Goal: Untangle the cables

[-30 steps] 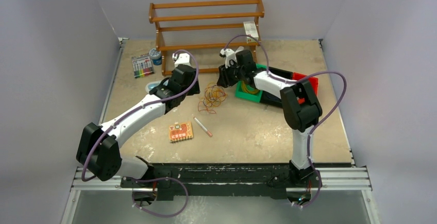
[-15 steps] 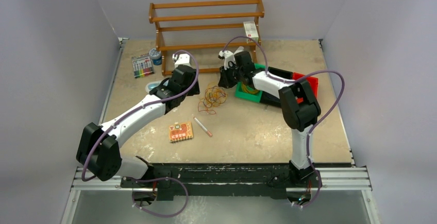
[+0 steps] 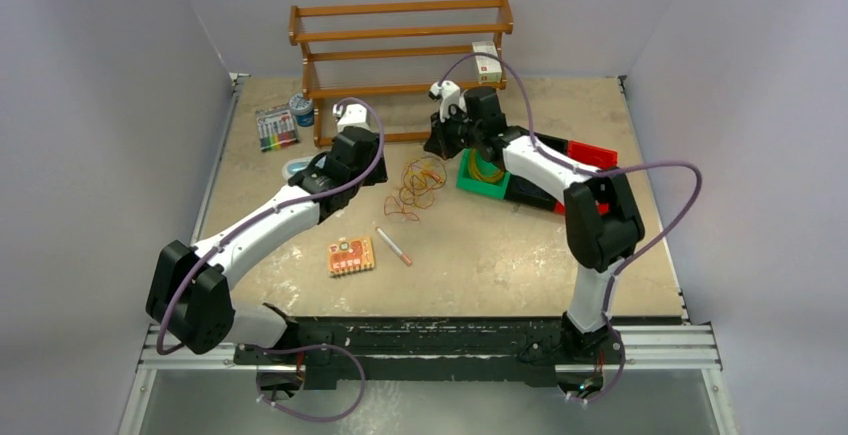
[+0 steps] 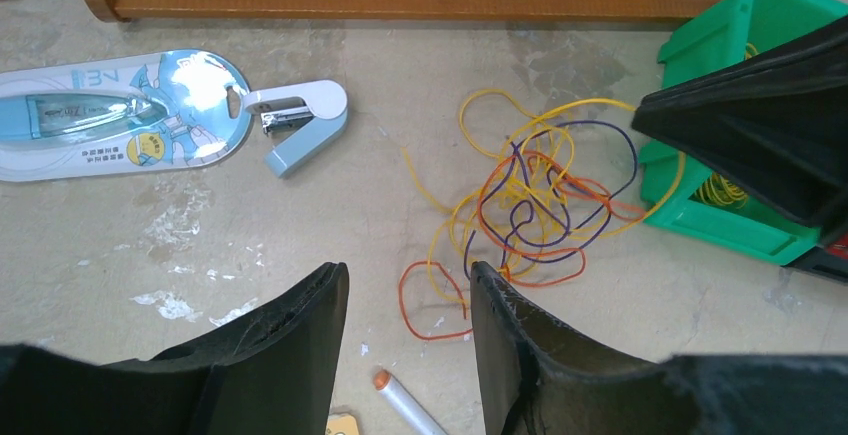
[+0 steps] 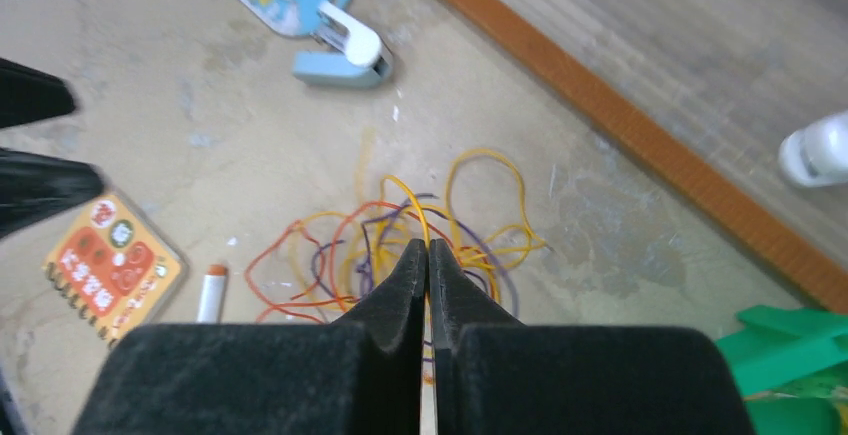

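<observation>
Three colours of hair-thin cables [image 4: 535, 205], yellow, orange-red, dark blue, one loose looping tangle on the scuffed beige counter [image 4: 300, 215], left end effector [image 4: 407, 285] matte black, jaws apart beside it, right end effector [image 5: 428, 250] pinched together on a yellow strand

Two arms, left arm [image 3: 270, 217] and right arm [image 3: 545, 163], with one hand apiece: left hand [image 4: 408, 280], right hand [image 5: 428, 250]. One tangle of cables [image 4: 540, 200] in three colours: yellow, orange-red, dark blue; strands per colour too knotted to count. One wooden rack [image 3: 400, 30], with one small white box [image 3: 487, 60] on it. Three bins: one green bin [image 4: 720, 225], one black bin, one red bin [image 3: 592, 155]. One light-blue stapler [image 4: 300, 135]. One blister pack [image 4: 110, 115]. One marker [image 3: 393, 243] with an orange cap. One orange notebook [image 3: 351, 256]. One pack of coloured pens [image 3: 276, 127]. One blue tin [image 3: 301, 109]. All on one surface [image 3: 480, 265].
</observation>
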Tool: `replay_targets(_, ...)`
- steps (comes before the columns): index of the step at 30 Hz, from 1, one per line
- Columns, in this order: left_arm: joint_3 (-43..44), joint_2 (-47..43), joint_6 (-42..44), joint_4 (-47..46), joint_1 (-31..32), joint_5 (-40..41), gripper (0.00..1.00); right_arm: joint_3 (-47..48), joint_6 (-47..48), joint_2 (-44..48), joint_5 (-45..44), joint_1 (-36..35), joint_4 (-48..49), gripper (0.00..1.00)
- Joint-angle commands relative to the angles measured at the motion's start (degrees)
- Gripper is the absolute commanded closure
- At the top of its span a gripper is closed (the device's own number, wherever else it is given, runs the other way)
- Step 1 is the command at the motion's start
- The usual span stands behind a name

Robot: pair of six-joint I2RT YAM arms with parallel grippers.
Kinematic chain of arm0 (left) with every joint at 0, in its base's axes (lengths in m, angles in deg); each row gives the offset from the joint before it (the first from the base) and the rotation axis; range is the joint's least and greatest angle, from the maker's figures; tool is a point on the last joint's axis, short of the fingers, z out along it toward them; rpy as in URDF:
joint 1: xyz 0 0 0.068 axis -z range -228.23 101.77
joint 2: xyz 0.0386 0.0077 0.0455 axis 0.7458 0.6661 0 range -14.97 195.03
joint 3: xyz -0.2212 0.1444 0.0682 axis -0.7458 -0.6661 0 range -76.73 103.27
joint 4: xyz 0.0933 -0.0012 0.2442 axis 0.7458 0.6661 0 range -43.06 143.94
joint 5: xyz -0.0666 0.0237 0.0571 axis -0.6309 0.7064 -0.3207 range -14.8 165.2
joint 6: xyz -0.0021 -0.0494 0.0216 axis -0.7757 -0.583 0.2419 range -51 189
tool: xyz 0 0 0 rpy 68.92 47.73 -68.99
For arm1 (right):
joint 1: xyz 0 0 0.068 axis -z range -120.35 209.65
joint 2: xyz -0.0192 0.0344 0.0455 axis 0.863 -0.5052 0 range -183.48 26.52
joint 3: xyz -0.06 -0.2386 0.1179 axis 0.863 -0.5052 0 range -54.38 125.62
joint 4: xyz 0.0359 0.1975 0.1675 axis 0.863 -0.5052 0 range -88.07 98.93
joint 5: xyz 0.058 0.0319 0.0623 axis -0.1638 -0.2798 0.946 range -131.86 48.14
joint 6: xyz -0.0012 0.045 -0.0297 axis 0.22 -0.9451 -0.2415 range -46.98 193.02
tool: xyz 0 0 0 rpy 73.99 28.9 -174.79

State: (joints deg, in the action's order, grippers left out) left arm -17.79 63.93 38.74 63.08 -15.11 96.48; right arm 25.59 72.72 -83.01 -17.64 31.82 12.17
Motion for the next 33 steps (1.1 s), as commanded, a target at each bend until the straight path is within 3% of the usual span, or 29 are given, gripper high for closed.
replay_targets(1, -1.14, -3.56, 0.19, -4.62, -0.28, 0.76, 0.53, -0.34, 1.15, 6.41, 2.64, -0.40, 2.60, 1.00)
replay_targets(11, -9.20, -12.30, -1.61, -15.16, -0.34, -0.20, 0.48, -0.44, 0.03, 14.91, 7.77, -0.47, 1.47, 1.00)
replay_targets(19, -13.29, -15.84, 4.41, -25.11, -0.28, -3.39, 0.44, 0.28, 0.55, 19.18, 13.66, -0.50, -1.00, 1.00)
replay_targets(24, -16.82, -18.38, 15.07, -28.96, -0.25, -10.16, 0.45, -0.13, 4.03, 19.91, 17.06, -0.62, -4.68, 1.00)
replay_targets(29, -20.73, -23.10, 26.16, -30.70, -0.30, -23.41, 0.44, -0.50, 7.87, 19.79, 19.81, -1.31, -8.05, 1.00)
replay_targets(31, -21.34, -24.14, 29.79, -29.80, -0.30, -28.13, 0.37, -1.04, 8.42, 20.31, 20.34, -1.61, -8.24, 1.00)
replay_targets(33, -21.76, -24.75, 32.30, -29.81, -0.25, -30.87, 0.35, -1.44, 8.69, 20.65, 20.98, -1.77, -8.04, 1.00)
